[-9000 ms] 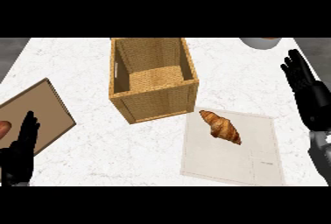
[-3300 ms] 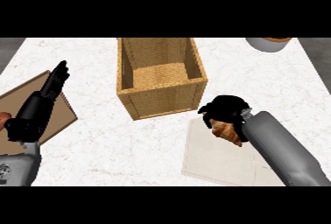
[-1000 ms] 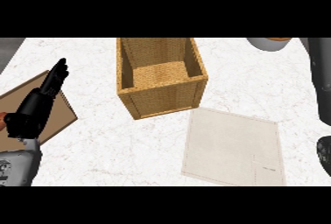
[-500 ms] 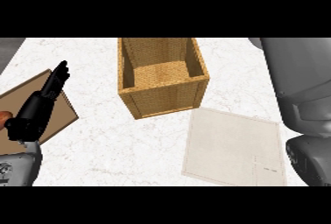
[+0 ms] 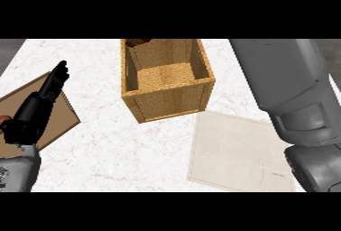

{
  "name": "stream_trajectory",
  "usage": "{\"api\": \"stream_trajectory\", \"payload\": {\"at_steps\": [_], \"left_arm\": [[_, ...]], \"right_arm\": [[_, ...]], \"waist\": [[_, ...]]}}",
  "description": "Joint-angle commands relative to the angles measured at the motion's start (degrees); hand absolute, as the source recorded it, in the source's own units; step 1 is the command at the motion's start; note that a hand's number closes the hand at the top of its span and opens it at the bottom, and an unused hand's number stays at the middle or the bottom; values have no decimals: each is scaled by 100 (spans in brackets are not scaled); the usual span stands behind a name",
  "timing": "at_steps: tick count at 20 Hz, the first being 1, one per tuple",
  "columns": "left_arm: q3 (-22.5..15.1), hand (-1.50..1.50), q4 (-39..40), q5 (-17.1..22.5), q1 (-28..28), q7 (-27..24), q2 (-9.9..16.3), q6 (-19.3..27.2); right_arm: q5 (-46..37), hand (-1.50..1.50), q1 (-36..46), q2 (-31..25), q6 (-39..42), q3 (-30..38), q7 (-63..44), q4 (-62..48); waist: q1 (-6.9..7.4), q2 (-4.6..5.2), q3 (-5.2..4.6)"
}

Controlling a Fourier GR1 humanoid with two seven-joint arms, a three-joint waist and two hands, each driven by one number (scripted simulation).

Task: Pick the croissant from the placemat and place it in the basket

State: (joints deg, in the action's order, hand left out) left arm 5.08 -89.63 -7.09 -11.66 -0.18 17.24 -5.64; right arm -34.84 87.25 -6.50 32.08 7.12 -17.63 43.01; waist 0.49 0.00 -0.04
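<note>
Wicker basket (image 5: 166, 97) upright, croissant unseen

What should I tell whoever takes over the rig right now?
Left hand: open, fingers straight, at the view's left over a brown board.
Right hand: out of view; only its forearm shows, right of the basket.
Placemat: bare, the croissant is off it.
Croissant: not clearly visible.
Left: confirm it lies in the basket, then pull the right arm back.
</note>
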Motion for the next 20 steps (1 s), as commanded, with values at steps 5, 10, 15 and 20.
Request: {"api": "stream_trajectory", "payload": {"at_steps": [5,10,15,20], "left_arm": [[44,0,12,85,-55,114,-9,-132],[161,0,90,82,-57,-40,-17,-103],[-98,0,-110,-115,136,-135,-228,-3],[79,0,-26,23,-214,127,4,-193]], "right_arm": [[-838,150,-242,-172,-73,-912,530,-54],[-540,-150,-181,-160,371,-630,589,-338],[-320,-150,-182,-13,256,-324,665,-743],[411,-150,128,237,-376,654,115,-506]], "waist": [[35,20,0],[20,10,1],[94,35,-1],[52,-1,3]]}}
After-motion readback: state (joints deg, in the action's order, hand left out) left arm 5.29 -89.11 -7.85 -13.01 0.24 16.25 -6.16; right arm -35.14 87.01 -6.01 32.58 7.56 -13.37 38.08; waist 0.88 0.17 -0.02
